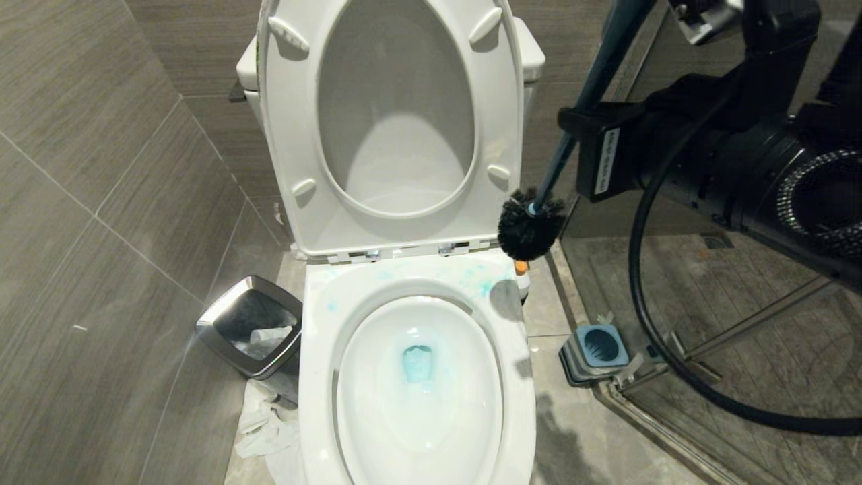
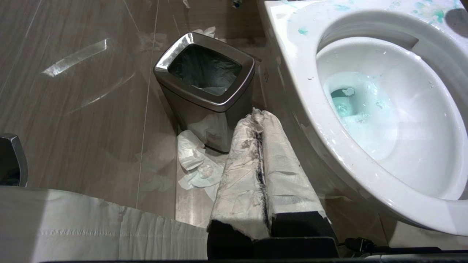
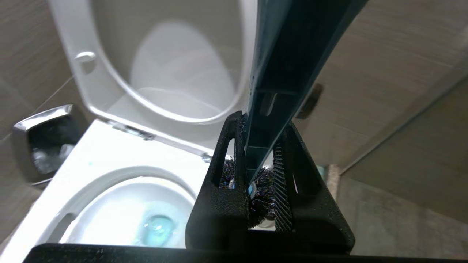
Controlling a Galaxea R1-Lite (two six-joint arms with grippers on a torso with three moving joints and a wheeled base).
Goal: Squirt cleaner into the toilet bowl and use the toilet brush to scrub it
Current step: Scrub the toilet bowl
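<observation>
Item, my right gripper (image 3: 257, 171): jaws clamped on the slate-blue handle of the toilet brush (image 1: 571, 145), held up at my right, level with the raised seat. Item, the brush: long axis steeply tilted, handle running up and away to my right, black bristle head (image 1: 530, 225) lowest, hanging over the back right corner of the rim, just beside the seat hinge. Item, the toilet bowl (image 1: 316, 377): open, seat and lid up against the tank; the basin lies down and to the left of the bristle head, toward me. Item, the cleaner (image 1: 417, 360): turquoise pool at the drain, splashes on the back rim (image 1: 481, 288). I judge the squirt done and scrubbing not yet begun; the head must travel leftward and down past the rim edge. Item, room: open air above the basin; raised seat close behind the head; brush holder (image 1: 598, 347) on the floor to the right. Item, my left gripper (image 2: 260, 146): paper-wrapped fingers pressed together, empty, parked on the near side of the steel bin (image 2: 204, 86).
</observation>
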